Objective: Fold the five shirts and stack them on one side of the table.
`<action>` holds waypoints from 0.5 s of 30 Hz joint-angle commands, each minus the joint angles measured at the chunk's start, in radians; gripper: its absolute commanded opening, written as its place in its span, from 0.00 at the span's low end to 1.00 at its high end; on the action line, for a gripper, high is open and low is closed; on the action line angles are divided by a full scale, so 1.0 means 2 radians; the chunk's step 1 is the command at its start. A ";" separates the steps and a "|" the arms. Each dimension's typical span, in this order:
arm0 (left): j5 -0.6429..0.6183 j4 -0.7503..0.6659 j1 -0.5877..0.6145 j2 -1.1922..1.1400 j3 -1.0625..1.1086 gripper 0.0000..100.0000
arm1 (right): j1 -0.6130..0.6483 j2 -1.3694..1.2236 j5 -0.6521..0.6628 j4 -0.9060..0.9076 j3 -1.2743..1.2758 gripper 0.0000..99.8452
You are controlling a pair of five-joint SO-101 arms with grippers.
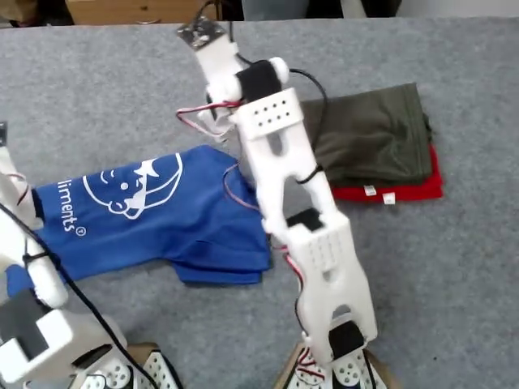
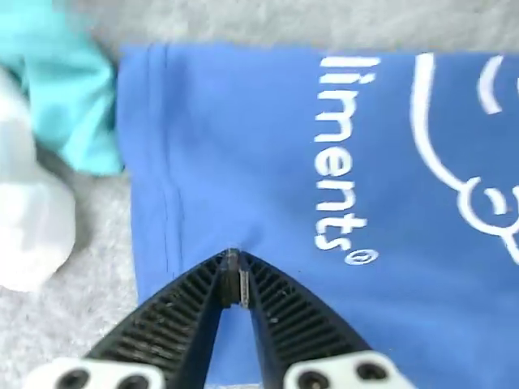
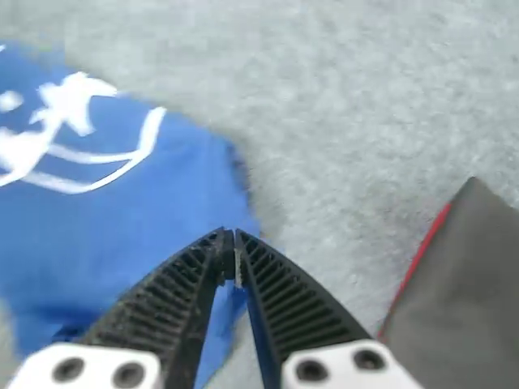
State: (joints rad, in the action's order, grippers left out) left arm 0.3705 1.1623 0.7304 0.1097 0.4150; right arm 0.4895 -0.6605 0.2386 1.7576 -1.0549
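Observation:
A blue shirt [image 1: 154, 215] with white print lies spread on the grey table, left of centre. At the right, a folded olive shirt [image 1: 369, 138] rests on a folded red shirt [image 1: 389, 191]. My right arm [image 1: 280, 162] stretches from the front edge toward the blue shirt's far corner. There my right gripper [image 3: 229, 255] is shut over the blue shirt's edge [image 3: 122, 227]; the olive shirt [image 3: 478, 275] lies beside it. My left gripper [image 2: 233, 275] is shut just above the blue shirt [image 2: 308, 162] near its hem. No fabric shows between either pair of fingers.
A crumpled teal shirt [image 2: 73, 97] lies just past the blue shirt's hem, next to a white shirt. My left arm [image 1: 32, 267] stands at the table's front left corner. Bare grey cloth [image 1: 454, 275] spreads at the front right.

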 commanded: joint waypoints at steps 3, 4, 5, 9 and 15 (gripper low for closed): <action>-0.051 -0.120 0.008 -0.042 -0.021 0.03 | 0.081 0.181 0.012 -0.015 0.270 0.01; -0.056 -0.140 0.012 -0.069 -0.024 0.03 | 0.090 0.198 0.017 -0.028 0.314 0.01; -0.059 -0.160 0.016 -0.097 -0.029 0.03 | 0.095 0.211 0.021 -0.042 0.353 0.01; -0.091 -0.203 0.036 -0.209 -0.076 0.03 | 0.107 0.240 0.024 -0.108 0.475 0.01; -0.163 -0.193 0.057 -0.236 -0.139 0.03 | 0.110 0.242 0.021 -0.190 0.567 0.01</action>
State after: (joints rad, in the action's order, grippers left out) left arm 0.0944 0.7956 0.8101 -0.3491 0.2048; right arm 0.6935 -0.2355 0.2754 1.4523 0.0269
